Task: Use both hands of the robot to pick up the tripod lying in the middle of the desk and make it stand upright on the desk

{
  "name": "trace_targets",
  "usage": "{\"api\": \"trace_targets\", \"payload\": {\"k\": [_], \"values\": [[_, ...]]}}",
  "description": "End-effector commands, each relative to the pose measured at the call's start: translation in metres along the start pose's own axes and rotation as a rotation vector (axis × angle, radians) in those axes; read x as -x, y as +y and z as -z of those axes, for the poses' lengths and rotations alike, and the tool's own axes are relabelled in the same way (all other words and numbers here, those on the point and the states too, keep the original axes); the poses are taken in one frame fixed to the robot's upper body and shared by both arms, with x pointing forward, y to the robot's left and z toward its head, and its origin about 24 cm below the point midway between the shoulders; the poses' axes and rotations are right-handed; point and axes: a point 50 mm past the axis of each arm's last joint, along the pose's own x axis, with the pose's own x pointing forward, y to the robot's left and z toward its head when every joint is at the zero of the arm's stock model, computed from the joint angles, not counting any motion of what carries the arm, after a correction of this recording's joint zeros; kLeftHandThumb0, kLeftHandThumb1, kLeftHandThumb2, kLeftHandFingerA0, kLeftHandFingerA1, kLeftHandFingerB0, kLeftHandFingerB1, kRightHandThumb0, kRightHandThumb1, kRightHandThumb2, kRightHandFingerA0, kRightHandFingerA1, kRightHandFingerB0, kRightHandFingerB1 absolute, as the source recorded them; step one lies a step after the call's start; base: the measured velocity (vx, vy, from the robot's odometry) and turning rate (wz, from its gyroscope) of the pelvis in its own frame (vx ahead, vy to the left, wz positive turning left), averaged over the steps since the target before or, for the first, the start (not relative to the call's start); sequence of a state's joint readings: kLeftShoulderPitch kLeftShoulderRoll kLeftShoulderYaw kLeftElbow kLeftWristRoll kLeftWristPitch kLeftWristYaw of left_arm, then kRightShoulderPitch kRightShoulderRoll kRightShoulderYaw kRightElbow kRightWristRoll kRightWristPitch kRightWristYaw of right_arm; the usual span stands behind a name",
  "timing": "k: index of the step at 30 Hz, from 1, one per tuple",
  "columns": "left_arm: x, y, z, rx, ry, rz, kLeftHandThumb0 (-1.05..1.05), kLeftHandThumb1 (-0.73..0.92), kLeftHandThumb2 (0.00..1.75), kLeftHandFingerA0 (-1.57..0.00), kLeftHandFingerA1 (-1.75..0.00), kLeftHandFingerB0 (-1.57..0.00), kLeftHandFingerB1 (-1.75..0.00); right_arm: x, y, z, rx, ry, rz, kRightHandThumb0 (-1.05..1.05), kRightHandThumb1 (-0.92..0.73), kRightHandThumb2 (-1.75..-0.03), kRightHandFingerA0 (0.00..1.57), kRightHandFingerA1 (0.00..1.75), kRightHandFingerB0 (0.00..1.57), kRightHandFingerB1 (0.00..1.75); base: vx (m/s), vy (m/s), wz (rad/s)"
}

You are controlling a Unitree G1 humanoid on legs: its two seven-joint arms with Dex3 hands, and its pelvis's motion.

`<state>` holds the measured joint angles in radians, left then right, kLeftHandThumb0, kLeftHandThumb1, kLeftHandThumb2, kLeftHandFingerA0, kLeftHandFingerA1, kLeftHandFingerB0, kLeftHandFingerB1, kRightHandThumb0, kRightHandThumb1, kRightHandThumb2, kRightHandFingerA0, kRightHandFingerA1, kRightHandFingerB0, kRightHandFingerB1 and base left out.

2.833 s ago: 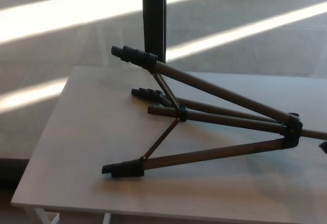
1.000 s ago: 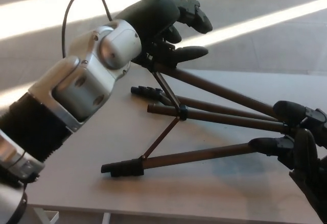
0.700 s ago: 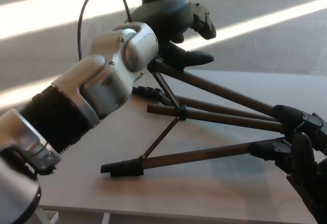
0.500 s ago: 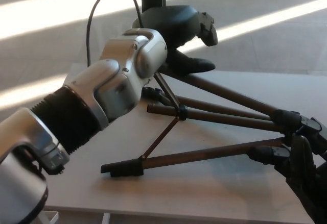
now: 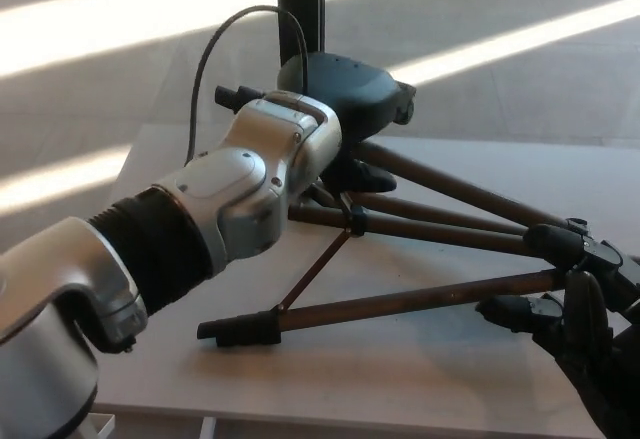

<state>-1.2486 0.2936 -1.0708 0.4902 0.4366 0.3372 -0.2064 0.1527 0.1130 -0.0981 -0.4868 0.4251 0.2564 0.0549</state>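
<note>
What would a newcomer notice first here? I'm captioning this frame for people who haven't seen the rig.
The big silver and black left arm sweeps in from the lower left, its hand over the upper leg of the tripod. The tripod lies on its side, legs splayed across the pale desk. At the right edge the black right hand sits at the tripod's hub, and bright sun stripes cross the floor behind.

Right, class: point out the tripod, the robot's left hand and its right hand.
tripod (image 5: 400,302): head view, on the near leg's tube.
left hand (image 5: 345,94): head view, back of the hand.
right hand (image 5: 575,304): head view, among its fingers.
</note>
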Motion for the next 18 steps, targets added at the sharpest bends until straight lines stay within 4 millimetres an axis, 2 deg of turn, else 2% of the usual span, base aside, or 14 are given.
{"api": "trace_targets", "payload": {"k": [1,2,4,6,8,9,10,11,13,14,15,18], "values": [[-0.003,-0.014,-0.007,-0.254,-0.033,0.097,-0.84,0.59,0.99,-0.12,-0.52,-0.25,-0.47,0.004,-0.007,0.008,-0.020,0.060,0.055,-0.73,-0.71,-0.62,0.94,0.72,0.77,0.55,0.00,0.000,0.00],[-0.004,-0.015,-0.007,-0.266,-0.032,0.094,-0.84,0.77,0.64,-0.15,-0.46,-0.30,-0.34,0.003,-0.007,0.008,-0.021,0.060,0.059,-0.74,-0.71,-0.62,0.94,0.72,0.77,0.56,0.00,0.000,0.00],[-0.005,-0.016,-0.008,-0.279,-0.034,0.081,-0.84,0.77,0.64,-0.15,-0.49,-0.29,-0.36,0.003,-0.007,0.007,-0.023,0.059,0.062,-0.73,-0.71,-0.62,0.94,0.72,0.76,0.56,0.00,0.000,0.00],[-0.007,-0.015,-0.013,-0.331,-0.035,0.048,-0.85,0.78,0.64,-0.21,-0.59,-0.28,-0.41,0.003,-0.008,0.007,-0.023,0.061,0.071,-0.74,-0.70,-0.61,0.95,0.72,0.77,0.55,0.00,0.000,0.00],[-0.008,-0.015,-0.015,-0.323,-0.038,0.034,-0.82,0.78,0.64,-0.27,-0.60,-0.30,-0.41,0.004,-0.008,0.007,-0.023,0.066,0.074,-0.73,-0.70,-0.61,0.95,0.71,0.77,0.55,0.00,0.000,0.00],[-0.009,-0.016,-0.016,-0.318,-0.042,0.013,-0.79,0.78,0.64,-0.37,-0.60,-0.35,-0.42,0.004,-0.008,0.007,-0.023,0.066,0.076,-0.73,-0.70,-0.61,0.95,0.72,0.77,0.54,0.00,0.000,0.00],[-0.009,-0.016,-0.016,-0.318,-0.042,0.011,-0.79,0.78,0.64,-0.37,-0.60,-0.35,-0.42,0.004,-0.008,0.007,-0.023,0.066,0.077,-0.73,-0.70,-0.61,0.95,0.72,0.77,0.54,0.00,0.000,0.00],[-0.010,-0.015,-0.017,-0.290,-0.048,-0.016,-0.68,0.80,0.64,-0.70,-0.76,-0.48,-0.68,0.004,-0.008,0.007,-0.022,0.067,0.078,-0.73,-0.70,-0.61,0.94,0.72,0.77,0.54,0.00,0.000,0.00],[-0.012,-0.013,-0.020,-0.240,-0.057,-0.065,-0.68,0.80,0.64,-0.72,-0.82,-0.49,-0.72,0.004,-0.008,0.006,-0.017,0.066,0.080,-0.72,-0.71,-0.62,0.94,0.72,0.76,0.54,0.00,0.000,0.00],[-0.012,-0.012,-0.021,-0.219,-0.065,-0.092,-0.66,0.80,0.64,-0.75,-0.83,-0.53,-0.71,0.004,-0.008,0.005,-0.014,0.065,0.081,-0.72,-0.71,-0.62,0.95,0.72,0.77,0.54,0.00,0.000,0.00],[-0.012,-0.012,-0.021,-0.206,-0.071,-0.106,-0.64,0.82,0.64,-0.76,-0.80,-0.53,-0.59,0.005,-0.008,0.005,-0.013,0.066,0.083,-0.72,-0.71,-0.62,0.95,0.72,0.77,0.54,0.00,0.000,0.00],[-0.011,-0.011,-0.020,-0.142,-0.083,-0.166,-0.60,0.81,0.63,-0.78,-0.88,-0.57,-0.56,0.004,-0.007,0.005,-0.010,0.068,0.083,-0.71,-0.71,-0.62,0.94,0.72,0.77,0.54,0.00,0.000,0.00]]}}
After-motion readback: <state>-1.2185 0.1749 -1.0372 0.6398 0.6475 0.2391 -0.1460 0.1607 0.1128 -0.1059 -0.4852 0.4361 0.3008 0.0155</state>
